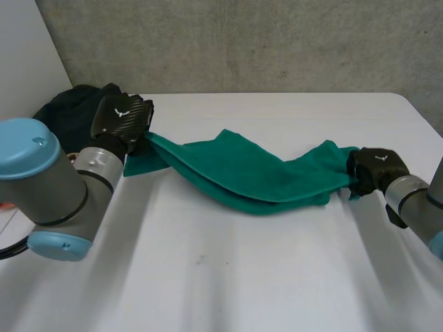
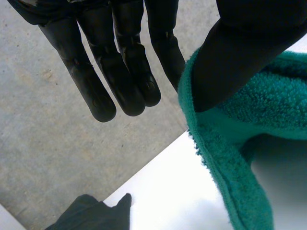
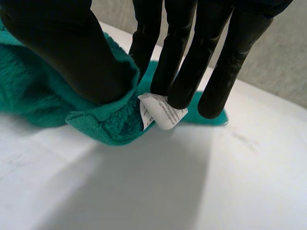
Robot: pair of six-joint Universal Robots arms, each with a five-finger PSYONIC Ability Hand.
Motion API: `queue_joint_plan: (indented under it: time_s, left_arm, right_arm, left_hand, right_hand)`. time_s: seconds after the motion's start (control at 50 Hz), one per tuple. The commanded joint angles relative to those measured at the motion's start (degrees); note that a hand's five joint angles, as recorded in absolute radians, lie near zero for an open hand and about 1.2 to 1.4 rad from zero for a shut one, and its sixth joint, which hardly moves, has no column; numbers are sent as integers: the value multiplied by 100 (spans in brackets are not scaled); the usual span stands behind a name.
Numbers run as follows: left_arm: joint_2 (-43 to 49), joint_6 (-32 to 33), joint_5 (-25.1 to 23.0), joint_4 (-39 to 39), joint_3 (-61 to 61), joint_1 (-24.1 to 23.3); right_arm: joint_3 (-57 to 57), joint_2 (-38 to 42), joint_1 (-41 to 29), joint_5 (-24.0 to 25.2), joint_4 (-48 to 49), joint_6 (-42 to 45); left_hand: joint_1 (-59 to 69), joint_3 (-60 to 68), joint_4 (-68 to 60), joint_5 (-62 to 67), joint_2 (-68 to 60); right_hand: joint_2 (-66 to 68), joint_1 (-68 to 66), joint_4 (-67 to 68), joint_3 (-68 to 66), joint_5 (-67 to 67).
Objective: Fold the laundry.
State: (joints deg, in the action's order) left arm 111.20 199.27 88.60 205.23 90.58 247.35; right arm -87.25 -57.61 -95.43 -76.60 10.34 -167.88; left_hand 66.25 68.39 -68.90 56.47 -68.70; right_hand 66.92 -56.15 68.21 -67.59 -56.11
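White tabletop (image 1: 228, 277) carries a green towel (image 1: 242, 169), stretched across the middle btwn both hands and sagging onto the surface at centre. Dark clothing heap (image 1: 66, 114) sits at the far-left corner, behind the left arm. At the towel's left end, the left hand (image 1: 123, 117) has straight fingers w/ thumb on the cloth edge. The edge seems pinched against the nearest finger, tho the contact is hidden. At the right-end corner, the right hand (image 1: 374, 169) has thumb and straight fingers clamped on the cloth. White care label (image 3: 162, 111) sticks out at its fingertips.
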Motion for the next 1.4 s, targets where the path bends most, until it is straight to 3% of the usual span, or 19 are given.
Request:
queue_joint_plan:
  time_s: [0.02, 0.16, 0.32, 0.42, 0.54, 0.7, 0.86, 0.94, 1.04, 1.14, 1.4]
  left_arm:
    - [-633, 42, -18, -869, -75, 296]
    - [-1635, 68, -176, -1766, -365, 489]
    - [-2295, 568, -686, -2874, -515, 507]
    - [-1971, 1218, -660, -2909, -427, 472]
    - [-548, 1720, -625, -2743, -848, 428]
    - [1140, 1747, -282, -1856, -2561, 217]
    - [1589, 1712, -220, 15, -4267, 138]
    - [1598, 1633, -80, 754, -4891, 41]
    - [1493, 1010, 219, 1054, -5085, 24]
    - [1116, 464, 351, 1019, -4333, 67]
    - [851, 472, 53, 914, -1571, 173]
  right_arm:
    - [243, -1089, 42, 66, -916, 867]
    - [901, -2306, 42, -56, -2937, 3099]
    - [1719, -2755, -28, -189, -4512, 3701]
    - [1702, -2536, -89, -232, -4699, 3771]
    - [2141, -1386, -520, -408, -4681, 3771]
    - [3625, 109, -801, -1067, -3830, 3481]
    - [6128, 953, -1004, -1270, -1776, 2858]
    - [6667, 954, -1012, -1287, -546, 2638]
    - [6651, 770, -1039, -1340, 530, 2611]
    - [6317, 646, -1118, -1357, 566, 2558]
    - [3189, 198, -1065, -1006, 180, 2356]
  left_hand:
    - [1375, 1161, -1110, 1353, -1130]
    - [1375, 1161, -1110, 1353, -1130]
    - [1375, 1161, -1110, 1353, -1130]
    - [1375, 1161, -1110, 1353, -1130]
    - [1375, 1161, -1110, 1353, -1130]
    - [1375, 1161, -1110, 1353, -1130]
    - [1375, 1161, -1110, 1353, -1130]
    - [1375, 1161, -1110, 1353, -1130]
    - [1375, 1161, -1110, 1353, -1130]
    - [1375, 1161, -1110, 1353, -1130]
    - [1375, 1161, -1110, 1353, -1130]
  right_hand:
    - [1308, -2385, 1179, -1241, -1389]
    - [1308, -2385, 1179, -1241, -1389]
    - [1308, -2385, 1179, -1241, -1389]
    - [1308, -2385, 1179, -1241, -1389]
    - [1308, -2385, 1179, -1241, -1389]
    - [1308, -2385, 1179, -1241, -1389]
    - [1308, -2385, 1179, -1241, -1389]
    - [1308, -2385, 1179, -1241, -1389]
    - [1308, -2385, 1179, -1241, -1389]
    - [1308, -2385, 1179, -1241, -1389]
    - [1308, -2385, 1179, -1241, -1389]
